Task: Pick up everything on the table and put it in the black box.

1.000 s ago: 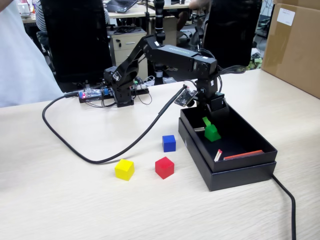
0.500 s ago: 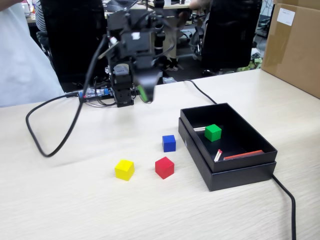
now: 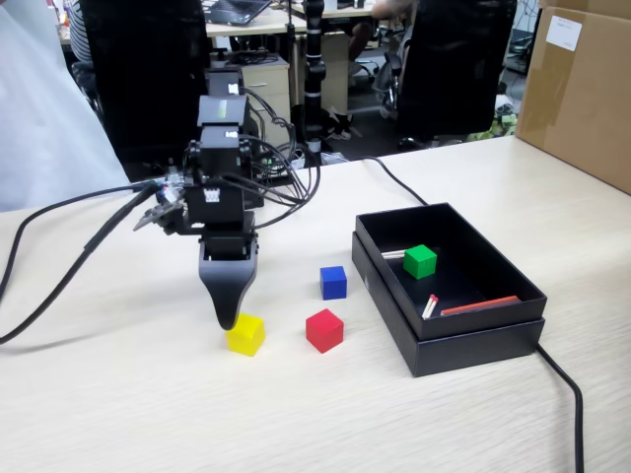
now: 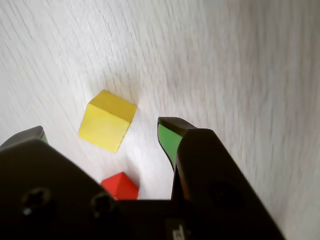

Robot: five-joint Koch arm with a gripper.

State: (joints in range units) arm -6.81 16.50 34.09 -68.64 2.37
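Note:
My gripper (image 3: 227,318) points straight down at the table (image 3: 118,394), its tips just left of the yellow cube (image 3: 245,335). In the wrist view the gripper (image 4: 102,127) is open and empty. The yellow cube (image 4: 106,121) lies on the table between and beyond the two green-padded fingertips (image 4: 167,135), apart from both. The red cube (image 3: 323,330) sits to its right, low between the jaws in the wrist view (image 4: 120,186). The blue cube (image 3: 333,282) is beside the black box (image 3: 473,340). The green cube (image 3: 420,261) rests inside the box.
Thin red-and-white sticks (image 3: 431,305) lie in the box. A black cable (image 3: 59,276) loops over the table's left side and another (image 3: 562,384) runs off the front right. A brown carton (image 3: 582,89) stands at the far right.
The arm has left the box, swung left across the table and come down beside the yellow cube. The green cube stays in the box.

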